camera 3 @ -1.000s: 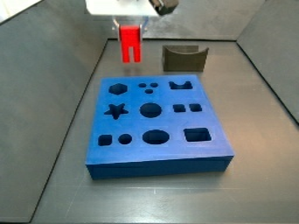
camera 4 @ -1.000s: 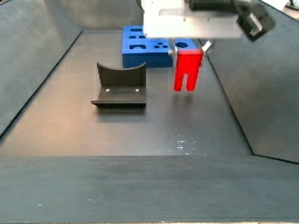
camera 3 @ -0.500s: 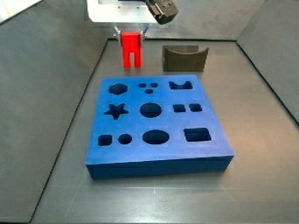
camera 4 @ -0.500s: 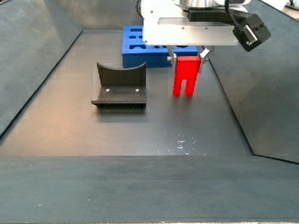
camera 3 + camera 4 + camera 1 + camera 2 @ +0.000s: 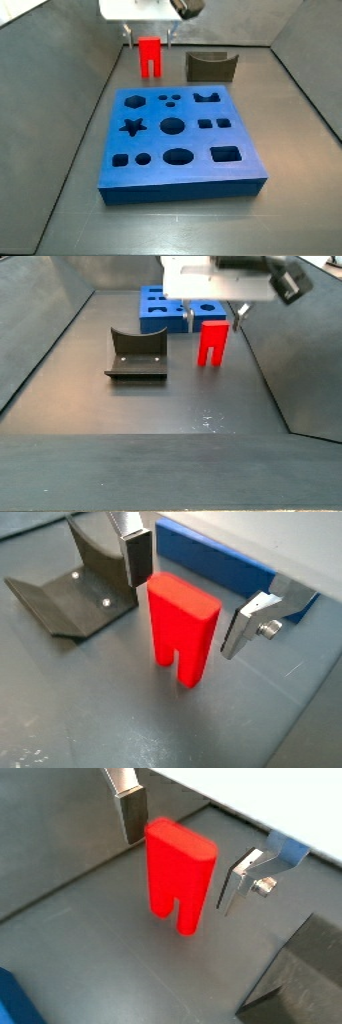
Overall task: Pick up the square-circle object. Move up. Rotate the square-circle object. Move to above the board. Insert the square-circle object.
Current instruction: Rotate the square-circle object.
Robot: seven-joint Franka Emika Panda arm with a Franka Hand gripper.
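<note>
Board [image 5: 181, 135]: blue slab nearest in a side view, lying flat on the grey surface [image 5: 80, 220], star, round and square holes facing up, all unfilled.
Red block [image 5: 150, 57]: just beyond the board's far left corner, upright, solid end up, two legs pointing down; whether the legs touch the surface or hang just above it cannot be told.
Holder [image 5: 210, 66]: dark notched bracket to the right of the block, well clear of it, also beyond the board's far edge.
Gripper [image 5: 194, 597]: directly over the block at the far end of the surface, white body at the top of both side views.
Fingers [image 5: 249, 620]: spread, one plate on each side of the block's upper end, a visible gap on both sides in both wrist views [image 5: 243, 876]; not pinching anything.
Step in hand: judged to be the release of the block, with insertion left to do.
Doing it well: open so both pads leave the flat faces together; open squarely, not catching a corner, to stop the block twisting; move the empty gripper straight up.
Risk: uneven opening likely to tip the upright block.
</note>
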